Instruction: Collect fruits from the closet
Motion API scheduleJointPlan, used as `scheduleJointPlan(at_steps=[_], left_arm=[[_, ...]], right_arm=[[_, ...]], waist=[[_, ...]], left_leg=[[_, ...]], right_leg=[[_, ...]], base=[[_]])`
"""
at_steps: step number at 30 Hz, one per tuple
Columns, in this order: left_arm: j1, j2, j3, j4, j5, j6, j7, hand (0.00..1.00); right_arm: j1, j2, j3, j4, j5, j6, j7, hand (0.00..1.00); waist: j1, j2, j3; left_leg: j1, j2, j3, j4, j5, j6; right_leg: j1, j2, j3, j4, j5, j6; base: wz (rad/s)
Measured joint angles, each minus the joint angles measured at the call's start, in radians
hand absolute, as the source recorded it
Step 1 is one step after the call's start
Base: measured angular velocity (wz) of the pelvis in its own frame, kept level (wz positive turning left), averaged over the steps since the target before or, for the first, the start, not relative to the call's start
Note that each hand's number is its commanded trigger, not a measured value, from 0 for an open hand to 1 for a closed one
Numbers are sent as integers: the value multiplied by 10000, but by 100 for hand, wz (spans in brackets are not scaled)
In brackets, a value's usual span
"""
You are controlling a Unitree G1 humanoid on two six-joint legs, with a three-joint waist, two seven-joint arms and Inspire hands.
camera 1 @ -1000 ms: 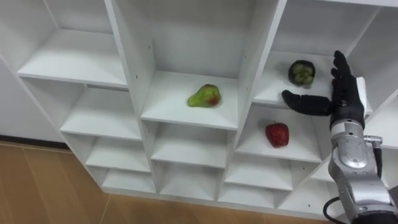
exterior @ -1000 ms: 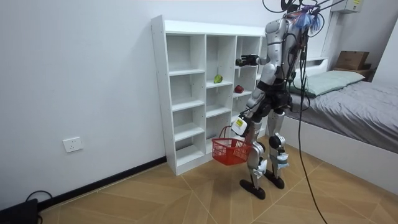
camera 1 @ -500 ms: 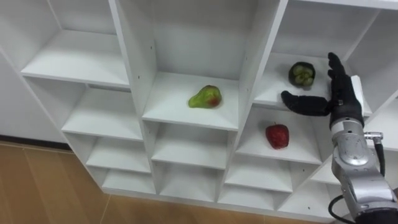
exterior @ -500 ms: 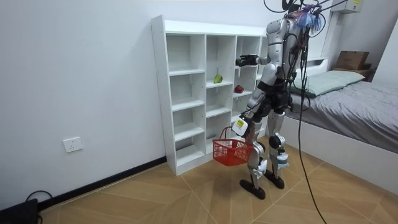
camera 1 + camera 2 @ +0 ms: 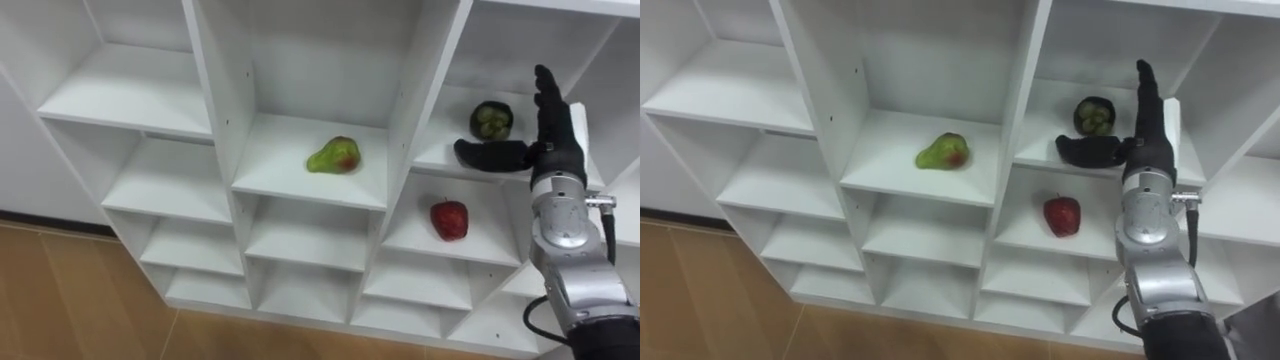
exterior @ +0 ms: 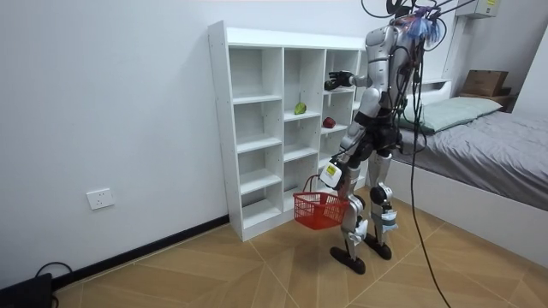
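The white closet (image 5: 215, 90) is an open grid of compartments, and three of them hold one fruit each. The middle column holds a green pear (image 5: 333, 156) with a red blush, lying on its side near the centre of its shelf. The column at 3 o'clock from it holds a dark green fruit (image 5: 491, 120) in the upper compartment, at 2 o'clock from the pear. A red apple (image 5: 449, 219) sits in the compartment directly below, at 4 o'clock from the pear. The right hand (image 5: 552, 150) is raised at the front of the upper compartment, at 3 o'clock from the dark green fruit and just beside it. It is open and holds nothing: the fingers point straight to 12 o'clock and the thumb extends toward 9 o'clock, passing at 6 o'clock under the fruit. Contact with the fruit cannot be confirmed. In the room view the robot stands upright before the closet's right-hand column. A red basket (image 6: 318, 208) hangs at knee level from the left hand (image 6: 330, 175), which is closed on its handle. The basket's contents cannot be made out.
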Motion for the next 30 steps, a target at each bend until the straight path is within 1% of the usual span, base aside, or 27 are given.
scheduleJointPlan(at_steps=[6, 11, 18, 22, 25, 27, 29, 30], left_arm=[[42, -9, 11, 3, 5, 5, -67, 100], [36, -15, 12, 3, 8, 14, -136, 100], [37, -56, 14, 3, 31, 41, -109, 100], [3, -52, 13, 3, 29, 78, -87, 100], [-56, -51, 18, 36, 51, 95, -73, 100], [-105, -51, 16, 36, 132, 95, -64, 100], [-183, -50, 9, 36, 129, 94, -44, 100], [-183, -49, 9, 36, 130, 93, -18, 100]], right_arm=[[-34, -5, -15, 0, 65, 0, -261, 0], [-295, -5, -21, 0, 53, 0, -348, 0], [-441, -5, -17, 37, 38, 1, -319, 0], [-441, -4, 1, 111, -3, 83, -219, 0], [-441, -4, 10, 131, -11, 107, -210, 0], [-441, -6, 9, 132, -19, 107, -211, 0], [-443, -6, 40, 134, -12, 107, -204, 0], [-447, -7, 57, 133, -12, 106, -181, 0]], waist=[[-3, 9, 14], [-10, 17, 20], [4, 16, 24], [1, 28, 33], [59, 20, 38], [169, 0, 49], [326, -75, 94], [362, -91, 102]], left_leg=[[-8, -5, -38, -47, 0, 0], [-18, -7, -44, -46, 0, 0], [-33, -13, -56, -44, 0, 1], [-129, -21, -127, -44, 0, 0], [-147, -23, -153, -41, 10, -6], [-136, -24, -148, -40, 26, -9], [-150, -18, -141, -36, 30, -14], [-153, -18, -141, -33, 30, -13]], right_leg=[[2, -8, -20, 7, 0, 0], [-2, -8, -27, 9, 0, 0], [-38, -8, -28, 5, 0, 0], [-69, -8, -65, -1, 0, 0], [-98, -7, -109, -1, 0, 0], [-105, -6, -103, -1, 0, 0], [-122, 1, -51, -2, 0, 0], [-132, 2, -30, -2, 0, 0]], base=[[0], [0], [0], [5], [1], [0], [0], [0]])
